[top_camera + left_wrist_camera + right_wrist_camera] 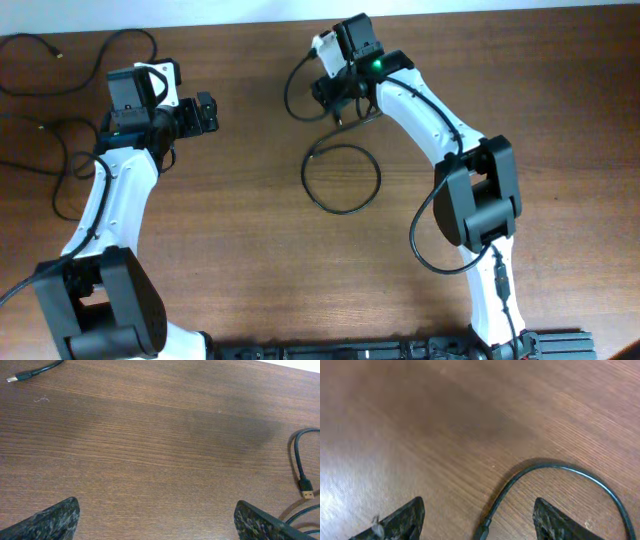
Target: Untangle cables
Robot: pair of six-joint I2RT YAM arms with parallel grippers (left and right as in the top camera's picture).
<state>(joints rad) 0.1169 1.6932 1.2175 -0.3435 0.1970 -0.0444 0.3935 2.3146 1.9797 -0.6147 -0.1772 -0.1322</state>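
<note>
The right end effector is hanging released over the wooden desk, fingers spread wide, while a thin black cable is arcing across the desk with its end lying between them. Overhead, a looped cable is lying mid-desk and more cables are trailing at the far left. The left end effector is also hanging released, with a USB plug lying beside it.

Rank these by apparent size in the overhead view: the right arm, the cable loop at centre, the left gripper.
Largest to smallest:
1. right arm
2. left gripper
3. cable loop
</note>
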